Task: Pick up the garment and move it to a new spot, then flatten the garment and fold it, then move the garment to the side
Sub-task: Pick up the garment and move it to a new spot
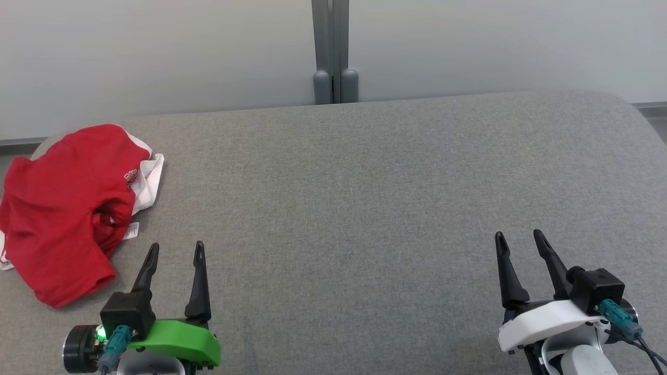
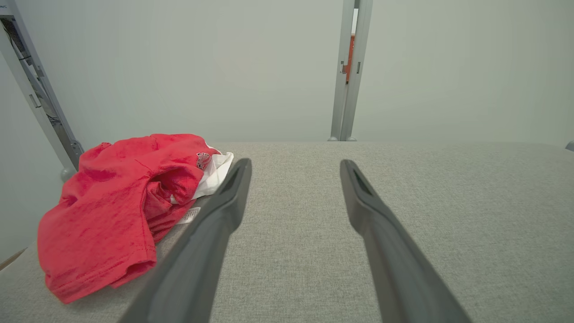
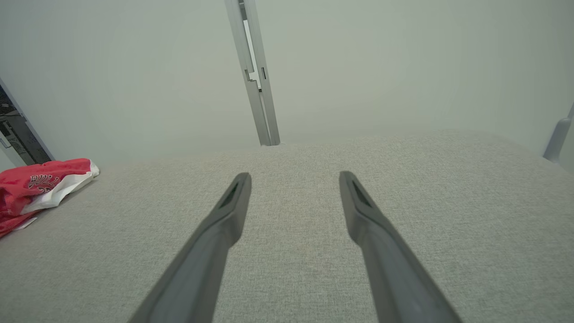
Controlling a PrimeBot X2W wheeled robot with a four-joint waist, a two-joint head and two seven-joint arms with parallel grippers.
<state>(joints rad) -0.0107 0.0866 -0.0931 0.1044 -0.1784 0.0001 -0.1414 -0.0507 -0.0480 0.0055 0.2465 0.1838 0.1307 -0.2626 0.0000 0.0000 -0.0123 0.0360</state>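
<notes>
Garment (image 1: 62, 208), red with white, lies crumpled at the left edge of the grey table (image 1: 365, 208); soft, light and limp, likely best pinched at a raised fold; left gripper (image 1: 176, 245), just beside it, and right gripper (image 1: 517, 234), well apart, both stand empty with fingers spread.

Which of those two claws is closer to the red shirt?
The left gripper, on the green mount, beside the red shirt; the white-mounted right gripper sits far across.
</notes>
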